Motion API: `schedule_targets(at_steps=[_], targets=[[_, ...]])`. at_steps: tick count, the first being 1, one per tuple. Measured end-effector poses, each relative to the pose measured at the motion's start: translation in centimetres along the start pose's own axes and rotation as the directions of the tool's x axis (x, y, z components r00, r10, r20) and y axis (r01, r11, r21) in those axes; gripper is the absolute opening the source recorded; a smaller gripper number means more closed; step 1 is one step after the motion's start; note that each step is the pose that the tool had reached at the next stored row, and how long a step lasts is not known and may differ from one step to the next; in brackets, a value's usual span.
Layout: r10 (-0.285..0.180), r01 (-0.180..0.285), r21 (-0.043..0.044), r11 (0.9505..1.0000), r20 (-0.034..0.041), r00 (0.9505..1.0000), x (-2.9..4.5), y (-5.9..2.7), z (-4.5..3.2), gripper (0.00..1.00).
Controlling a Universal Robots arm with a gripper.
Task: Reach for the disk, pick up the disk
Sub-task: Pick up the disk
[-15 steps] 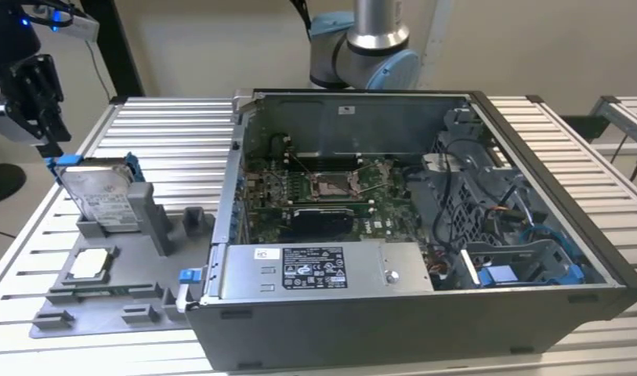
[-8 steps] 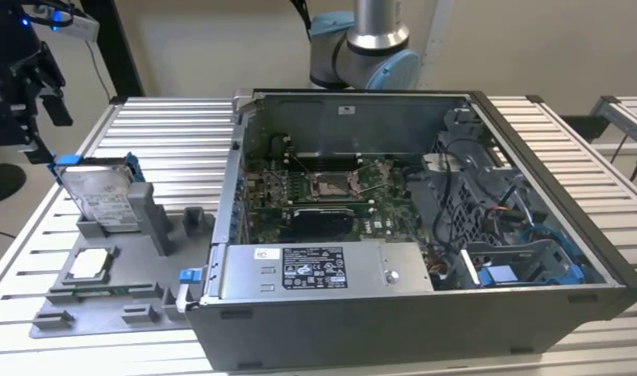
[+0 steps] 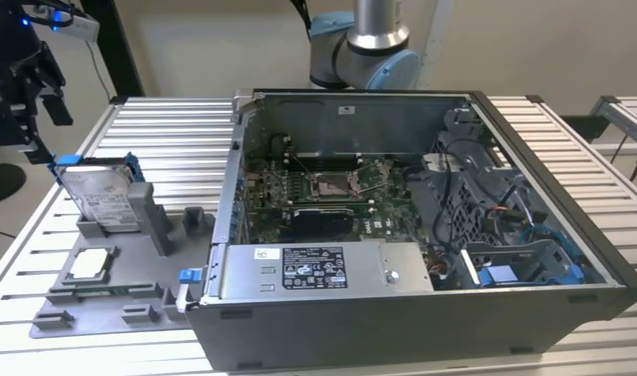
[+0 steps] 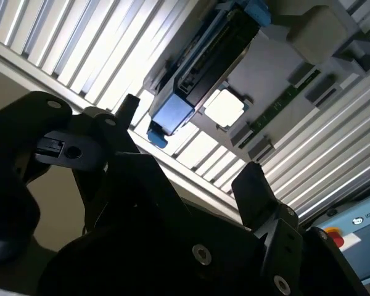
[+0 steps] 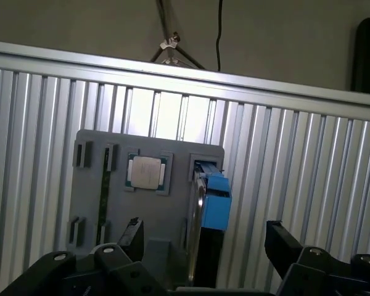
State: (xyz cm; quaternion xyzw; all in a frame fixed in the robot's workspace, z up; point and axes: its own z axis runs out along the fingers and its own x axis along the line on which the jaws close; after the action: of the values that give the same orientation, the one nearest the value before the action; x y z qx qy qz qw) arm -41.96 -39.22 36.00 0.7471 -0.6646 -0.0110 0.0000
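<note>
Gripper (image 3: 45,129) hangs at the exterior view's far left, above the table (image 3: 171,149) edge. It is higher than the disk (image 3: 96,196) and to that view's left of it, not touching.

Fingers (image 5: 277,237): apart, wide gap, nothing between the pads. Both wrist views show the same spread, and both look down past the fingers (image 4: 253,185) onto the disk (image 4: 203,58).

Disk: stands upright on edge in a slot of the grey holder (image 3: 140,266), labelled face towards the near side in the exterior view. Blue carrier (image 5: 216,206) frames it. In the first wrist view it is seen edge-on, lined up roughly with the gap between the fingers.

Chip (image 3: 92,265): lies flat in a recess of the same holder, nearer than the disk and just beside it. It also shows in the first wrist view (image 5: 147,171).

Open case (image 3: 402,329): on the table to the exterior view's right of the holder, lid off, board exposed.

Arm (image 3: 365,47) base: behind the case, far side.
</note>
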Motion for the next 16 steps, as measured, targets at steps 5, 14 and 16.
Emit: schedule_targets(at_steps=[5, 14, 16], targets=[[0.010, -0.010, 0.0004, 0.9999, 0.0003, 0.9999, 0.00, 0.00, 0.19, 1.00], [0.041, -0.041, 0.0007, 0.9992, 0.0006, 0.9992, 0.01, -0.03, 1.04, 1.00], [0.049, -0.049, 0.0010, 0.9988, 0.0008, 0.9988, 0.03, -0.07, 1.26, 1.00]])
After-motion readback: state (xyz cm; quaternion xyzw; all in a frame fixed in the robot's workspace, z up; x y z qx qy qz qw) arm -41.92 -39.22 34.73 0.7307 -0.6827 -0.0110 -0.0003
